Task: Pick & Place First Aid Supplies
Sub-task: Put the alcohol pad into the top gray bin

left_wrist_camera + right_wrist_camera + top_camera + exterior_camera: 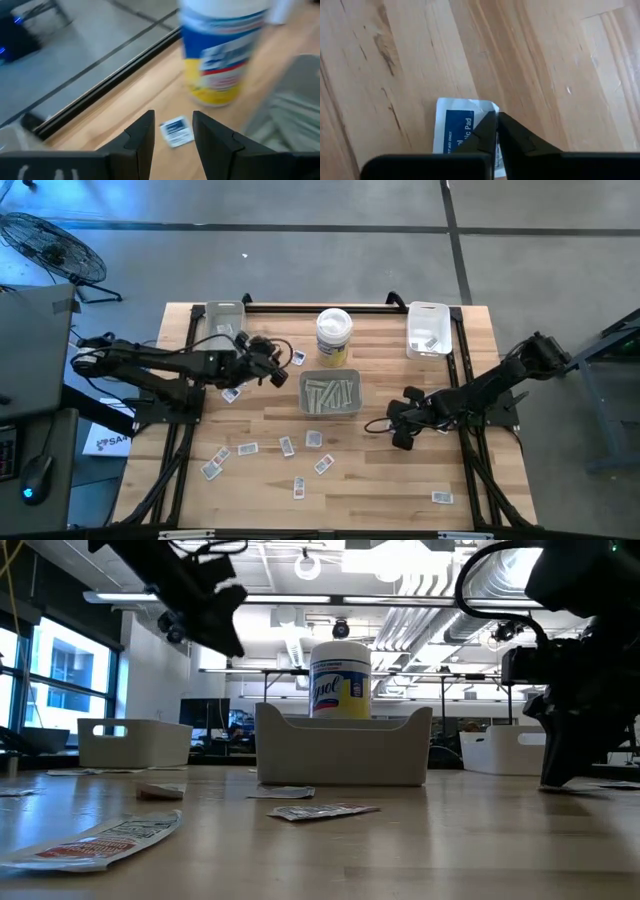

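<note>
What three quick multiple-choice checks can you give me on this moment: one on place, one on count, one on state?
1. Where does the tub stand?
A. inside the centre tray
B. on the table beside the centre tray
C. in the right white tray

2. How many trays are on the table?
A. one
B. two
C. three

3. How is the left gripper?
A. open, holding nothing
B. shut on a packet
C. shut on the tub

Answers:
1 B: the tub sits on bare wood beside the centre tray.
2 C: add the left tray and the right tray.
3 A: the left gripper is spread, a small packet lying on the table beyond it.

The right gripper is closed on a blue-print packet.
</note>
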Controlling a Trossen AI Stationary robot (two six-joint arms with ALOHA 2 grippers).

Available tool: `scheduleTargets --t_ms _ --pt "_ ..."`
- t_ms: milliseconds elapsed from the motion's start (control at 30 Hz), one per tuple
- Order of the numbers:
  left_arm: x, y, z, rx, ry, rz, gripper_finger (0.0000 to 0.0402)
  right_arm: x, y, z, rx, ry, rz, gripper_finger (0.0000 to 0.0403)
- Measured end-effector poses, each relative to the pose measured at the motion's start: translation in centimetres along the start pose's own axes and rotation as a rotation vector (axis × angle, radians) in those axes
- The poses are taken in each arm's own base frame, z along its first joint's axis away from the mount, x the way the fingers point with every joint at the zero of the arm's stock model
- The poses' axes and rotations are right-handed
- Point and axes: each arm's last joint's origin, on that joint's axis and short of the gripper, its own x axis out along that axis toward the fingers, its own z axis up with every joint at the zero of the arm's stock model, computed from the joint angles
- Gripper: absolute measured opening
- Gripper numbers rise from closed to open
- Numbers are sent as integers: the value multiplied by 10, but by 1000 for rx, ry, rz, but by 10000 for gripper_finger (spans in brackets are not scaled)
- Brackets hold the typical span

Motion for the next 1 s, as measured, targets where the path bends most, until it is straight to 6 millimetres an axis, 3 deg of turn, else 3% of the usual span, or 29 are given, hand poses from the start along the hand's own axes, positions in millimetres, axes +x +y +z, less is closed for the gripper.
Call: scheduleTargets --t_ms 200,433,667,833,1000 --pt "-22 -28 -2 21 -109 -173 131 -5 1 4 -16 -29 -19 4" --pt "-24 -51 -28 -17 -195 -461 131 -41 23 29 -188 -251 -60 2" --pt "-12 -69 -42 -102 -222 -651 132 -71 59 48 -366 -568 -100 1" --pt "3 -85 -51 -111 -260 -652 144 -69 70 58 -347 -737 -290 1" --pt "17 -101 -58 -37 -343 -620 190 -59 78 73 -242 -863 -486 1"
